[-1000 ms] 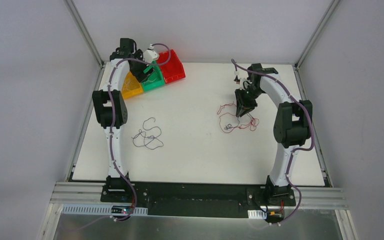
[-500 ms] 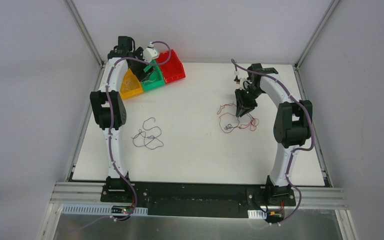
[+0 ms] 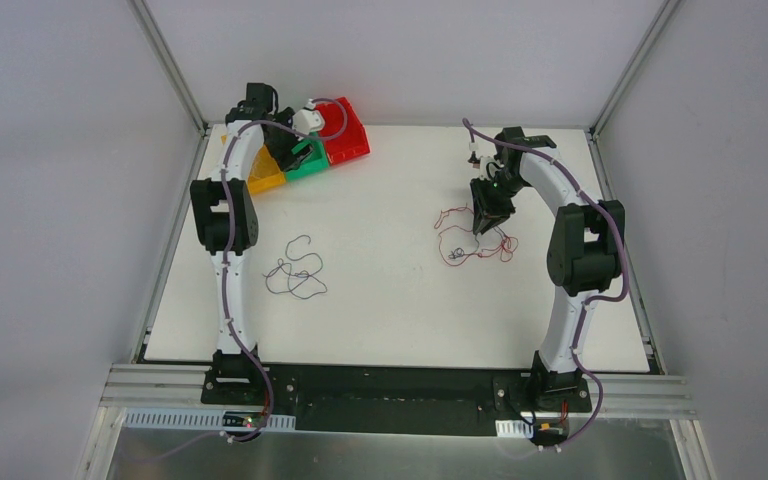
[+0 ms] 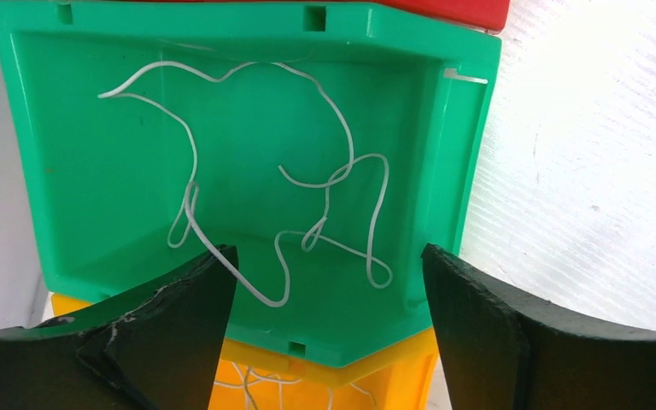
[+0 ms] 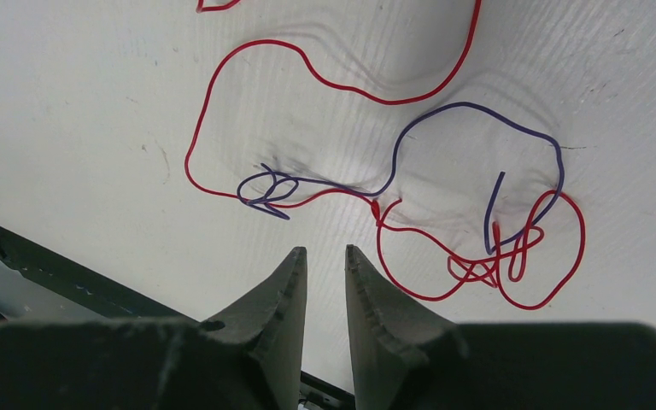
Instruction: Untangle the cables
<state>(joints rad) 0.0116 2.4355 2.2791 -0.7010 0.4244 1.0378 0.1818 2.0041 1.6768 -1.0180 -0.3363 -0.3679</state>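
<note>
Table (image 3: 400, 300), from the arm bases outward. Left of centre, mid-table: dark cable (image 3: 296, 270) lying loose in a few open loops, well apart from both grippers. Right of centre, a little farther out: red cable (image 5: 187, 158) and purple cable (image 5: 470, 104) spread flat on the table and crossing each other. The purple one is bunched into a small knot of loops at one end. It then runs in a wide arc over to a tight red snarl, where its free end dips into the red loops. Right gripper (image 5: 325, 252) hangs just above this pair, pointing down at the near edge of the tangle. Its fingers are pressed nearly together with only a thin slit between them, nothing in the slit, and it touches neither cable. Far left corner: three bins side by side, yellow bin (image 4: 367, 376), green bin (image 4: 94, 196), red bin (image 3: 345, 135). White cable (image 4: 195, 166) lies curled on the floor of the green bin, wholly inside it. Left gripper (image 4: 326, 256) is over the green bin's near rim, fingers spread wide and holding nothing. Pale strands show in the yellow bin, but too little is in view to say more.
</note>
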